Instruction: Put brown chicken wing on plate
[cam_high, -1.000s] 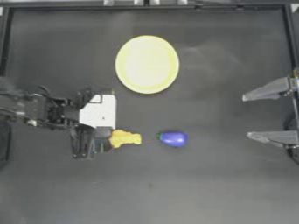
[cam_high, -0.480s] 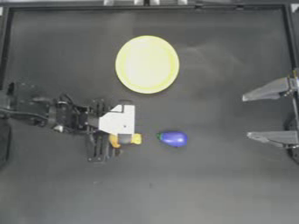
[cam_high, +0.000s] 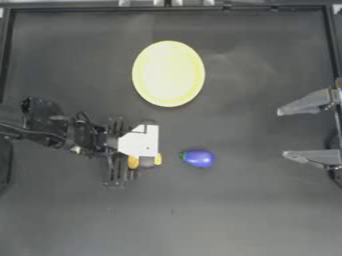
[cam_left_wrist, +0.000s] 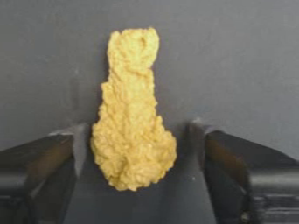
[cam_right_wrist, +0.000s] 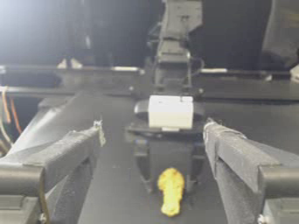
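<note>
The brown chicken wing, a lumpy yellow-orange piece, lies on the dark table between the open jaws of my left gripper. The jaws straddle its thick end, with a small gap on one side. From above, only two yellow bits of the chicken wing show under my left gripper. The pale yellow plate lies farther back, well apart from the gripper and holding nothing. My right gripper is parked open at the right edge. Its wrist view looks across at the chicken wing.
A blue-purple eggplant toy lies just right of the left gripper, a short gap away. The table's raised frame runs along the back and sides.
My left arm has moved right along the table. Its open gripper has come over the chicken wing, which now sits between the jaws. The right arm has not moved.
</note>
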